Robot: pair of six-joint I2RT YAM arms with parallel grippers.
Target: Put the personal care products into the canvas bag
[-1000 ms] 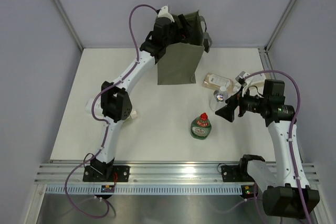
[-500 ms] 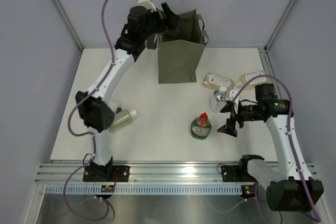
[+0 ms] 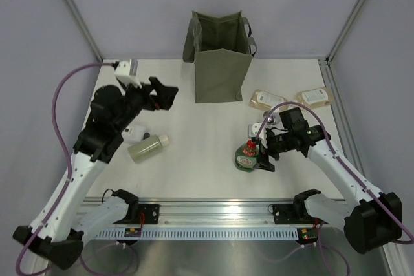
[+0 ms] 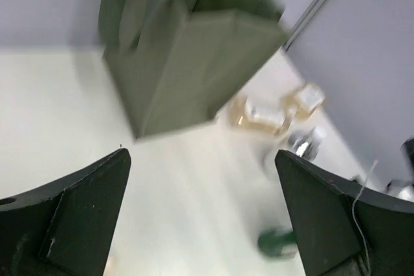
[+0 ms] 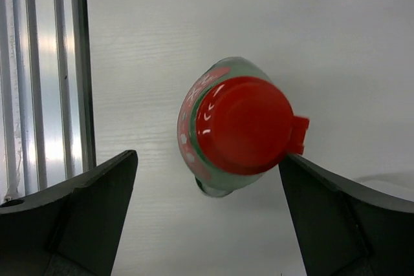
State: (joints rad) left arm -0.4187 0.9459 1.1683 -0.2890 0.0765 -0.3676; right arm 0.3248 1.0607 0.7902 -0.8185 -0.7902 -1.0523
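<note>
Right gripper spread either side of the round dark-green bottle, not yet closed.
It has swung in from the right over this bottle, which stands near-centre. The left gripper, spread and empty, has pulled back from the canvas bag at far centre towards the pale green bottle. The bag's inside is hidden, so a finished drop is only likely.

Olive canvas bag upright at back; red-capped green bottle upright; pale green bottle on its side.
</note>
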